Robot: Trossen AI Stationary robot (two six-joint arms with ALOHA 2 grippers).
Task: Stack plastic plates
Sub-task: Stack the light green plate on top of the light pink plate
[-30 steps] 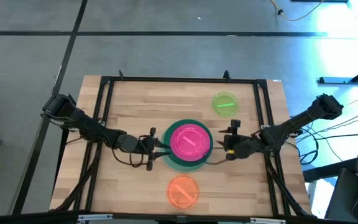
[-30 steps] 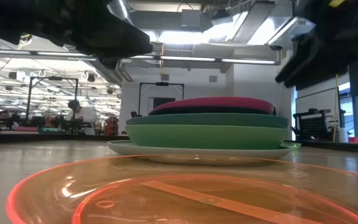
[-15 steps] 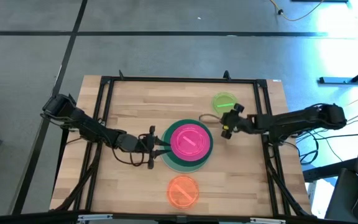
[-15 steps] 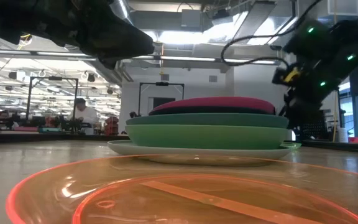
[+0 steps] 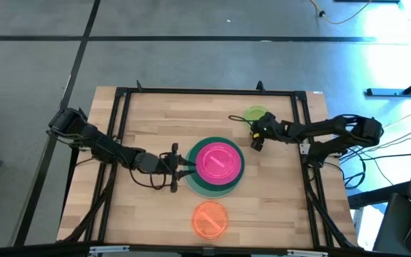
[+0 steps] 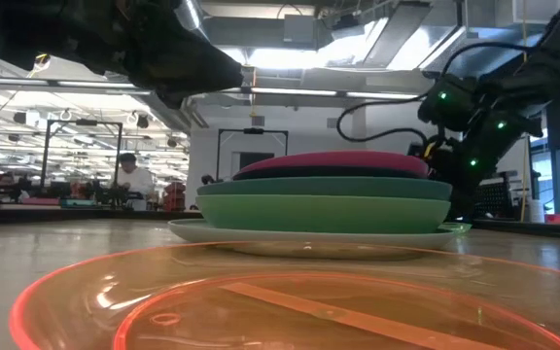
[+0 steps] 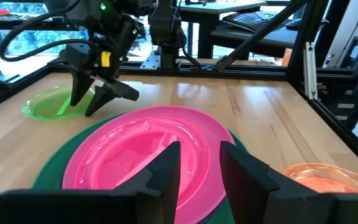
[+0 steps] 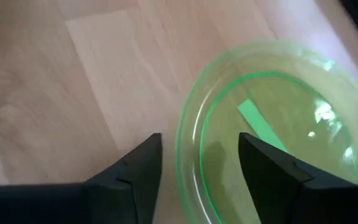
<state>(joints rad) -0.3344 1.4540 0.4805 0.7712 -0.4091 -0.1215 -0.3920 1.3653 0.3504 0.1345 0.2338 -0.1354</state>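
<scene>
Translucent round lime plate [image 8: 272,130], right gripper [image 8: 197,165] over

Stack [image 5: 216,166]: mid-bench, flat and upright; pale mint plate [image 6: 309,235] lowest, then green [image 6: 324,212], teal [image 6: 324,188], a thin dark one, magenta plate [image 5: 217,160] on top (concentric).
Lime plate [image 5: 256,114]: small, translucent, alone behind the stack on the right.
Orange plate [image 5: 210,218]: small, translucent, alone at the front edge.
</scene>
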